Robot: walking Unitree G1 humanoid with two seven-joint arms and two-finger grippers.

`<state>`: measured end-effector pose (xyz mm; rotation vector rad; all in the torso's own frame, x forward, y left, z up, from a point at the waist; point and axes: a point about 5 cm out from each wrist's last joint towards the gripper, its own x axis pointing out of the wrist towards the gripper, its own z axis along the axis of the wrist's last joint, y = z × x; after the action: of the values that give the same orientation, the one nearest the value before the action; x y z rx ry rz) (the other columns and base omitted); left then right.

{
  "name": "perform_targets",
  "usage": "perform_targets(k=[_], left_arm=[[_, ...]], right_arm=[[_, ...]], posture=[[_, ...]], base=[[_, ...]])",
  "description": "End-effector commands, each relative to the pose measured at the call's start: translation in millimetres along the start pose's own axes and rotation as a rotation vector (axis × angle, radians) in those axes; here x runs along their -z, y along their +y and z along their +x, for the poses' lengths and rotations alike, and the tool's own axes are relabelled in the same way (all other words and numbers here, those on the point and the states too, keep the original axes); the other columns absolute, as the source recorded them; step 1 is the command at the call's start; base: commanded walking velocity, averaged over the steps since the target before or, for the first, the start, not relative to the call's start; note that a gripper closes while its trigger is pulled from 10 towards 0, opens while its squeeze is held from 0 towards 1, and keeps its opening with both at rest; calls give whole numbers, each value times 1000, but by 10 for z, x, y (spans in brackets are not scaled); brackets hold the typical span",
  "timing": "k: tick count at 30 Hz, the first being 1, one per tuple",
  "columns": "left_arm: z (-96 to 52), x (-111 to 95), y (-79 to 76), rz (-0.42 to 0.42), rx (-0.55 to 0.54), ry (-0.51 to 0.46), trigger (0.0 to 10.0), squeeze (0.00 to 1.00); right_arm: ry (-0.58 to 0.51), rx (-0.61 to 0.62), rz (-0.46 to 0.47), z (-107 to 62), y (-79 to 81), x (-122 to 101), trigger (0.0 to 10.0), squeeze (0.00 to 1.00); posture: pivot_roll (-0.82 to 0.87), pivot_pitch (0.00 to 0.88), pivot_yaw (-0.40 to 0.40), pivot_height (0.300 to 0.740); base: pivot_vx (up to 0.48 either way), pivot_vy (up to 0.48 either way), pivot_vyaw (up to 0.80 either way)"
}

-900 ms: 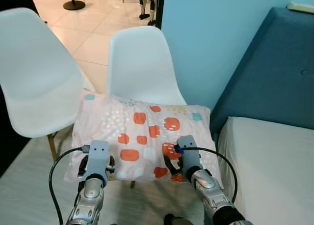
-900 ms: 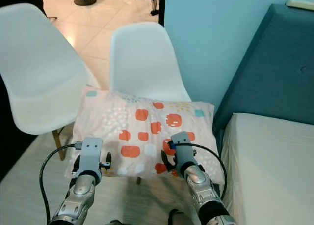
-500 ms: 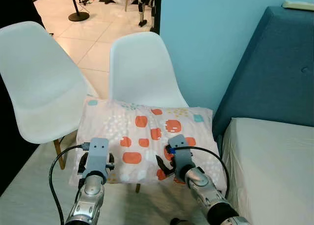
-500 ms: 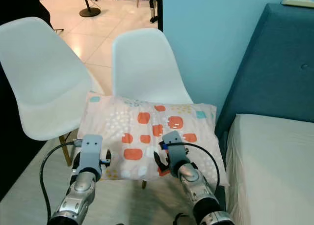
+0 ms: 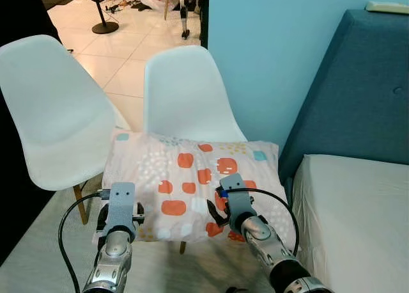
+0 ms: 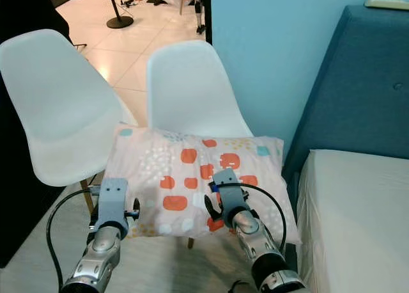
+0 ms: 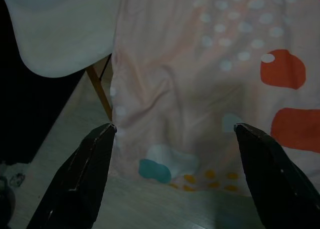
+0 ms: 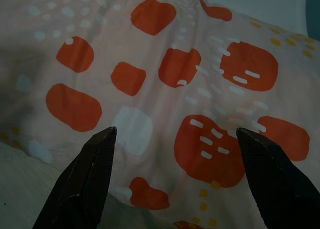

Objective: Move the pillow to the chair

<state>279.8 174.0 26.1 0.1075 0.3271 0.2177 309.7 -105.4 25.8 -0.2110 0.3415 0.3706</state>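
Observation:
The pillow [image 5: 192, 174], pale pink with orange and white patches, lies flat across the seat of the middle white chair [image 5: 185, 88], its front edge hanging over the seat. My left gripper [image 7: 175, 134] stands open just before the pillow's front left corner, its fingers [image 7: 82, 176] spread and touching nothing. At the front right part of the pillow my right gripper [image 8: 175, 134] is open too, black fingers [image 8: 82, 181] wide apart above the fabric. In the left eye view both wrists [image 5: 120, 210] [image 5: 231, 206] sit low, at the pillow's near edge.
A second white chair [image 5: 51, 114] stands close on the left, its wooden leg [image 7: 100, 91] near the pillow's corner. A blue upholstered headboard [image 5: 358, 88] and a white mattress [image 5: 358, 216] are on the right. A light blue wall [image 5: 268, 43] rises behind the chair.
The whole picture has shifted a little, so the camera moved. The right gripper has shifted slightly left and further in over the pillow. The pillow stays on the chair seat.

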Motion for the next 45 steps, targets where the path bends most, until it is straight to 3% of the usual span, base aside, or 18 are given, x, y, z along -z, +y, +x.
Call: perform_targets(k=[1, 10, 12, 13, 18, 24, 27, 32, 33, 36, 42, 45], left_arm=[[-24, 98, 6, 2, 8, 45, 10000, 0], [-2, 176, 35, 55, 74, 70, 10000, 0], [-15, 193, 91, 34, 50, 77, 10000, 0], [-58, 228, 162, 2, 14, 91, 10000, 0], [-73, 190, 177, -34, -7, 112, 10000, 0], [-32, 158, 186, -4, -48, 87, 10000, 0], [-39, 185, 215, 61, -32, 70, 10000, 0], [-59, 155, 172, 25, -13, 74, 10000, 0], [-56, 122, 134, 48, -11, 57, 10000, 0], [-30, 107, 109, 56, -15, 51, 10000, 0], [58, -40, 95, -42, -38, 19, 10000, 0], [92, -109, 116, -6, -26, -1, 10000, 0]], right_arm=[[24, -7, 23, -16, 45, 68, 10000, 0], [30, 40, 64, -31, 28, 108, 10000, 0], [44, 68, 80, -64, -3, 172, 10000, 0], [44, 114, 149, -128, -39, 260, 10000, 0], [30, 149, 226, -187, -61, 302, 10000, 0], [89, 149, 171, -175, -72, 376, 10000, 0], [51, 130, 166, -113, -21, 254, 10000, 0], [91, 91, 108, -105, 48, 301, 10000, 0], [86, 102, 109, -100, 34, 294, 10000, 0], [32, 130, 146, -64, 4, 192, 10000, 0], [-22, 85, 160, 29, 60, -1, 10000, 0], [-43, 79, 165, 56, 54, -79, 10000, 0]], posture=[[-56, 130, 65, 740], [-28, 101, 15, 740], [-27, 88, 18, 740], [15, 86, -5, 740], [21, 99, -43, 740], [31, 101, -41, 740], [4, 111, -46, 740], [18, 125, -73, 740], [39, 135, -91, 740], [44, 141, -97, 740], [56, 144, -91, 740], [50, 141, -80, 740]], base=[[0, 0, 0], [0, 0, 0], [0, 0, 0], [0, 0, 0], [0, 0, 0], [0, 0, 0], [0, 0, 0], [0, 0, 0], [0, 0, 0], [0, 0, 0], [0, 0, 0], [0, 0, 0]])
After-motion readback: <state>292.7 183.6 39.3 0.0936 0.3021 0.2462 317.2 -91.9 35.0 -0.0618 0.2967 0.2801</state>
